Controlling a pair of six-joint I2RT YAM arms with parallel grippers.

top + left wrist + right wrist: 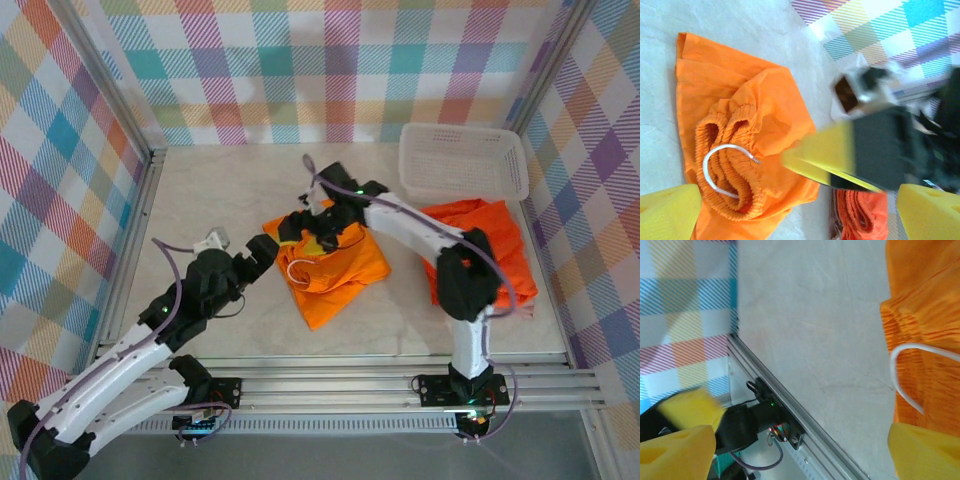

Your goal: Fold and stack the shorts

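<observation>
Yellow-padded, the left gripper (263, 250) stands wide open and empty, well left of the basket (463, 163) and nearer the arm bases. The partly spread shorts (335, 272) lie left of the basket and nearer, with the waistband bunched and the drawstring (725, 167) looped on top. The right gripper (308, 235) hovers over them, jaws wide, holding nothing. The unfolded heap (485, 245) lies against the basket's near side. Assessment: one pair appears not yet folded; the heap is yet to be folded and stacked.
</observation>
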